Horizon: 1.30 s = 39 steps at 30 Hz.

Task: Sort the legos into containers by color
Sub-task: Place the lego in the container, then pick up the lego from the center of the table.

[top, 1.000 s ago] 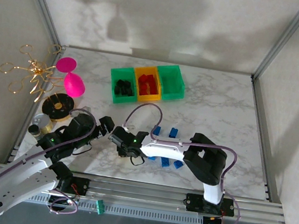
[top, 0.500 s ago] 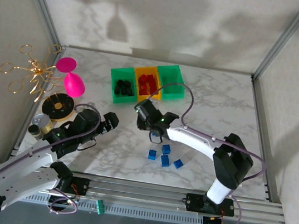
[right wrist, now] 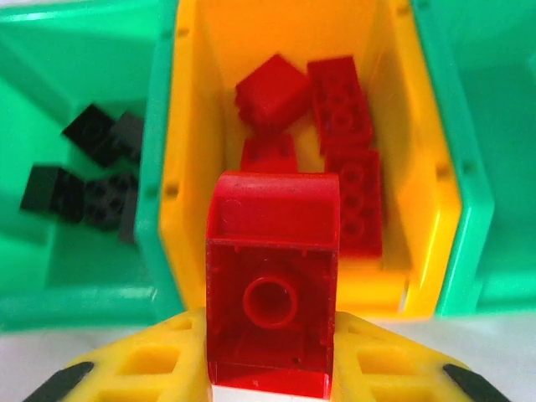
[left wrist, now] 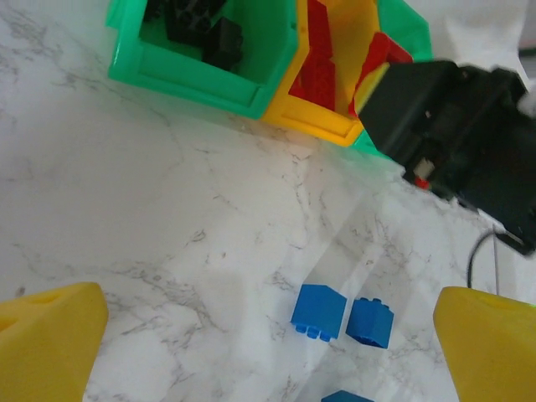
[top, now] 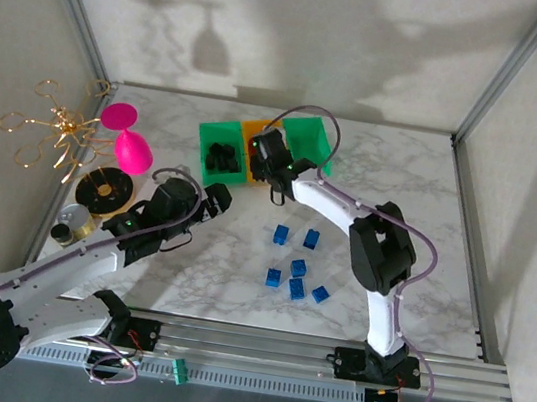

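The right gripper [right wrist: 270,368] is clamping a red lego [right wrist: 270,293] above the yellow bin [right wrist: 188,167] by the table's [top: 398,210] far edge. The left gripper [top: 218,200] is hanging wide open near the blue legos [left wrist: 318,310].

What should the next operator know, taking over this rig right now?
Left pincer: open, empty, above the table.
Right pincer: shut on a red brick over the orange-yellow bin.
Done: black bricks in the left green bin, red bricks in the orange-yellow bin.
Left: release the held brick; six blue bricks lie on the table, likely for the right green bin.
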Motion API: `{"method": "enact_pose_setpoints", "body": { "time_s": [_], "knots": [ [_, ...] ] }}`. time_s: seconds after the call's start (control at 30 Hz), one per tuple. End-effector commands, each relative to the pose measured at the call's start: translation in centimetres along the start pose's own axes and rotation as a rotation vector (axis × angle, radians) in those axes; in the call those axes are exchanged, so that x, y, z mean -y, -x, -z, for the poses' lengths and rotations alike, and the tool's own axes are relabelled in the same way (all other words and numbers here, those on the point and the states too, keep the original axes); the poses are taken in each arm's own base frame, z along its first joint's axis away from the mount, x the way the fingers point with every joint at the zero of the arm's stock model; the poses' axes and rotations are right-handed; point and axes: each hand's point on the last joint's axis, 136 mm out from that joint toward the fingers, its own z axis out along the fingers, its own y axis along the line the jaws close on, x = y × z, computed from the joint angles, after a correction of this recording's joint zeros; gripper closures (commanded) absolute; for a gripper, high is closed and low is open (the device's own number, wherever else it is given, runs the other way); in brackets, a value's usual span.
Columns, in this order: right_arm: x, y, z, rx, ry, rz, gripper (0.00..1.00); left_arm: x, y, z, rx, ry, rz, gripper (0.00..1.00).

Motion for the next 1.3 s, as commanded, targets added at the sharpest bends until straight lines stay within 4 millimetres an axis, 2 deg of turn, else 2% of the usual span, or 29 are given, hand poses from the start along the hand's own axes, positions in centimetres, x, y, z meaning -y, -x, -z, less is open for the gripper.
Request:
{"method": "enact_pose_setpoints", "body": {
  "time_s": [0.0, 0.1, 0.13, 0.17, 0.3, 0.4, 0.5, 0.67, 0.8, 0.93, 1.03, 1.17, 1.27],
  "knots": [
    [0.9, 1.8, -1.7, 0.028, -0.012, 0.043, 0.7, 1.9, 1.4, 0.1, 0.044, -0.047, -0.021, 0.0],
    [0.8, 2.2, -3.3, 0.027, -0.015, 0.052, 0.67, 1.9, 1.4, -0.2, 0.043, -0.042, -0.024, 0.0],
    [2.3, 2.6, -4.1, 0.024, -0.037, 0.036, 0.66, 2.0, 1.4, -0.3, 0.044, -0.042, -0.023, 0.0],
    [2.4, 3.1, -4.4, 0.028, -0.037, 0.036, 0.63, 1.9, 1.4, -0.3, 0.043, -0.041, -0.024, 0.0],
    [1.9, 4.4, -4.6, 0.044, -0.024, 0.058, 0.54, 2.0, 1.4, -0.4, 0.039, -0.04, -0.028, 0.0],
    [1.9, 5.2, -3.7, 0.063, -0.021, 0.058, 0.47, 2.1, 1.4, -0.4, 0.038, -0.037, -0.033, 0.0],
    [1.8, 5.9, -2.3, 0.074, -0.013, 0.058, 0.44, 2.3, 1.4, -0.3, 0.036, -0.047, -0.031, 0.0],
    [1.9, 5.9, 1.9, 0.083, 0.021, 0.021, 0.42, 2.5, 0.9, 0.1, 0.014, -0.064, -0.041, 0.0],
    [2.8, 2.7, 4.5, 0.007, 0.036, -0.056, 0.4, 2.7, 0.2, 0.7, -0.011, -0.083, -0.05, 0.0],
    [4.0, -1.7, 6.9, -0.081, 0.028, -0.124, 0.36, 2.4, -1.1, 1.3, -0.046, -0.103, -0.052, 0.0],
    [4.0, -5.4, 8.5, -0.14, -0.002, -0.16, 0.32, 1.7, -2.2, 1.6, -0.078, -0.099, -0.056, 0.0],
    [3.9, -10.4, 9.4, -0.228, -0.02, -0.195, 0.26, 0.9, -3.5, 2.2, -0.108, -0.105, -0.066, 0.0],
    [3.1, -13.1, 9.5, -0.27, -0.033, -0.205, 0.25, 0.2, -4.4, 2.4, -0.125, -0.101, -0.067, 0.0]
  ]
}}
